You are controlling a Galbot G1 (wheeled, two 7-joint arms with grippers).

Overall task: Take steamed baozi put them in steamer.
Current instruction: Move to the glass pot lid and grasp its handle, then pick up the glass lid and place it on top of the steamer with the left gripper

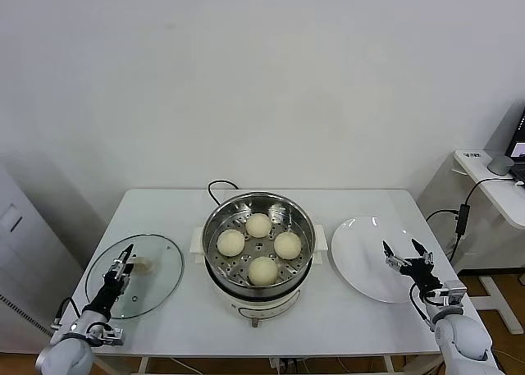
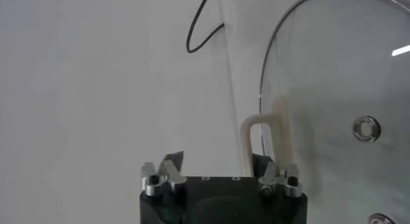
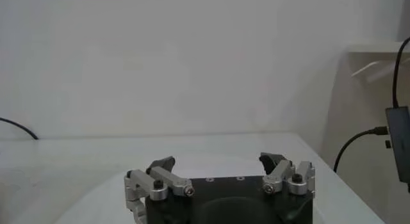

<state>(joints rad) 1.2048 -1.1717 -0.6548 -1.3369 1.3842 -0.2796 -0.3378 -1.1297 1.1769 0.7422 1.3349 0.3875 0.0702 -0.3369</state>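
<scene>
Baozi: four (image 1: 258, 225), (image 1: 230, 243), (image 1: 287, 244), (image 1: 262, 270), smooth, round, cream-white dough buns, all lying on the perforated tray inside the steamer (image 1: 215, 227), spaced in a diamond and not touching one another. One steamer: round, shiny stainless-steel pot on a white base with white side handles, mid-table; one black cord (image 1: 215, 188) loops from behind it toward the far table edge. One white rectangular table (image 1: 164, 207), matte top. One glass lid (image 1: 160, 276): flat-domed, clear, metal-rimmed, lying on the table to the robot's left of the steamer and apart from it; its white arched handle (image 2: 264, 139) stands up near the middle. One white plate (image 1: 361, 252): round, glossy, on the table to the robot's right of the steamer and apart from it, nothing on it. Left gripper (image 1: 125, 264) is over the lid at the handle, black fingers partly apart; in the left wrist view the handle sits between the fingers toward one side, and contact cannot be made out, so no firm hold is confirmed. Right gripper (image 1: 404, 254) hovers over the near right part of the plate, fingers spread wide, holding nothing. Off the table to the right: one white side desk (image 1: 492, 186) with cables hanging.
</scene>
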